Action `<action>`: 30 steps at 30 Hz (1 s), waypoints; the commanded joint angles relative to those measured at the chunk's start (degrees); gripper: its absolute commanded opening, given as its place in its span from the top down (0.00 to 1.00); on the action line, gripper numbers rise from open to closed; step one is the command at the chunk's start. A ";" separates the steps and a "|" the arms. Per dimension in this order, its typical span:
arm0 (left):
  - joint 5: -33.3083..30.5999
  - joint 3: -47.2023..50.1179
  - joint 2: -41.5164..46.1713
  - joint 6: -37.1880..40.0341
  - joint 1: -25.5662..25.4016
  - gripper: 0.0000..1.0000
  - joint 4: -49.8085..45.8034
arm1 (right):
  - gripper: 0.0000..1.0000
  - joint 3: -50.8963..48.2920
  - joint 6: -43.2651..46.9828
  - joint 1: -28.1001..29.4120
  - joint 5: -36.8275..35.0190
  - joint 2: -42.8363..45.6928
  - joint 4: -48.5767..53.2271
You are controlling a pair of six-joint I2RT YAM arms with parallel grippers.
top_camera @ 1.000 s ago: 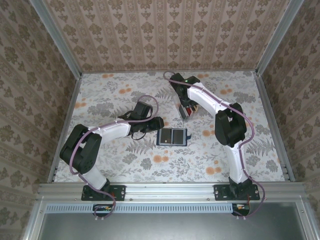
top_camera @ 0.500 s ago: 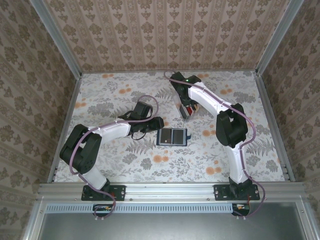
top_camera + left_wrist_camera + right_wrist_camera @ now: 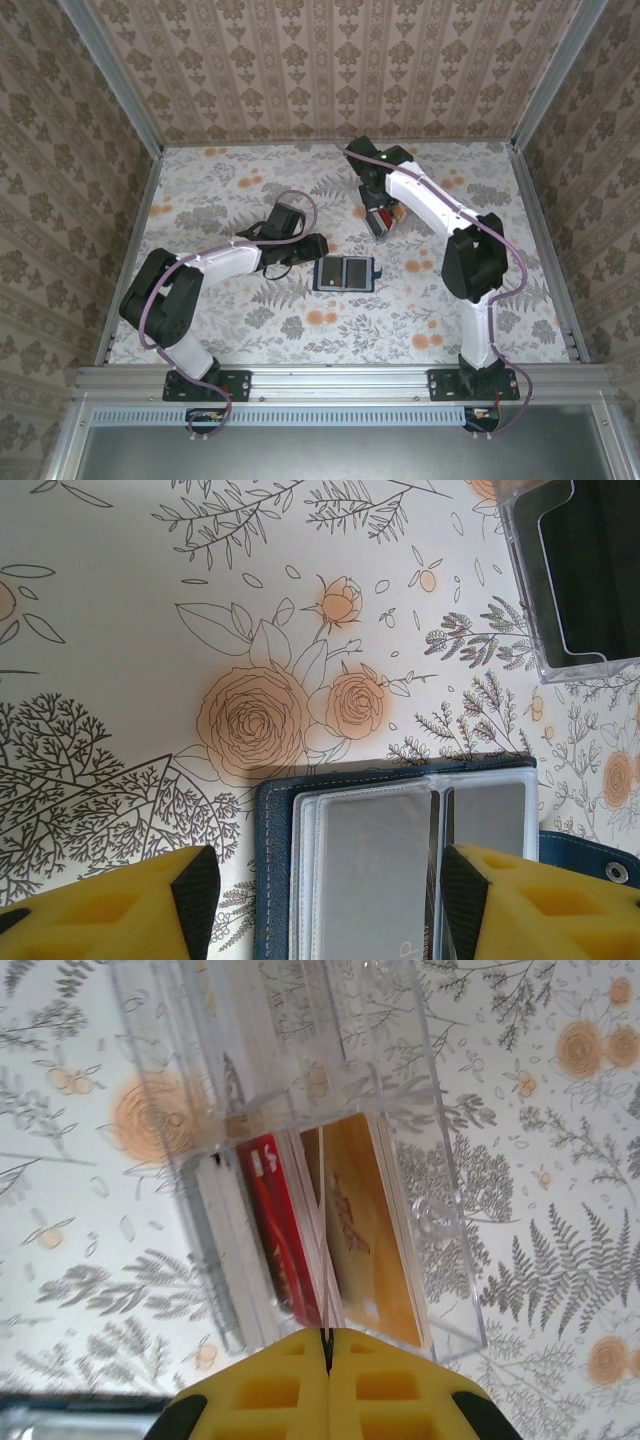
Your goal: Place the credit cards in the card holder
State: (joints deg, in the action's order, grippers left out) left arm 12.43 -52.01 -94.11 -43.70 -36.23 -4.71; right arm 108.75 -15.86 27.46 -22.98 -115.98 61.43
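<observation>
The navy card holder [image 3: 346, 272] lies open and flat on the flowered table [image 3: 230, 195], its 2 clear pockets facing up and its snap tab [image 3: 592, 857] sticking out on one side. The left pincer [image 3: 320, 905] is just left of the card holder. It is open and grips nothing, and the pockets show between its 2 yellow fingers [image 3: 110, 910]. Beyond the card holder, a little to its right, a clear plastic box [image 3: 379, 222] holds the credit cards [image 3: 360, 1210] on edge, a red card [image 3: 283, 1230] beside an orange-tan card [image 3: 385, 1270]. The right pincer [image 3: 327, 1375] is closed at the cards' edges. Whether it pinches a thin card cannot be told.
</observation>
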 commanded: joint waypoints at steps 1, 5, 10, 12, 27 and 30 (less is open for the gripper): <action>0.67 -1.41 1.07 0.31 0.37 0.37 -1.88 | 0.96 -1.71 -2.59 -0.31 4.98 5.57 0.56; 0.69 -1.37 1.41 0.28 0.37 0.37 -2.06 | 1.00 -5.51 -4.61 -0.39 8.22 10.02 -1.81; 0.36 -0.68 2.05 0.01 0.38 0.37 -2.21 | 1.00 -18.15 -9.58 -0.39 17.17 20.37 -11.88; 0.45 -0.27 2.14 -0.20 0.37 0.37 -2.07 | 1.00 -24.52 -12.70 -0.39 19.82 24.66 -17.17; 2.56 5.20 2.08 -3.62 0.28 0.38 1.71 | 1.00 -55.18 -29.07 7.08 19.75 39.05 -39.71; 2.77 5.85 1.82 -4.02 0.20 0.38 2.31 | 1.00 -56.60 -30.55 8.54 17.44 37.36 -40.27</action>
State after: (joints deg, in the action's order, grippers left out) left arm 14.11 -46.89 -93.12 -46.39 -36.23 -3.79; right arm 53.47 -43.13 35.07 -2.96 -77.65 24.67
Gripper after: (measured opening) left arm 0.622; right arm 0.056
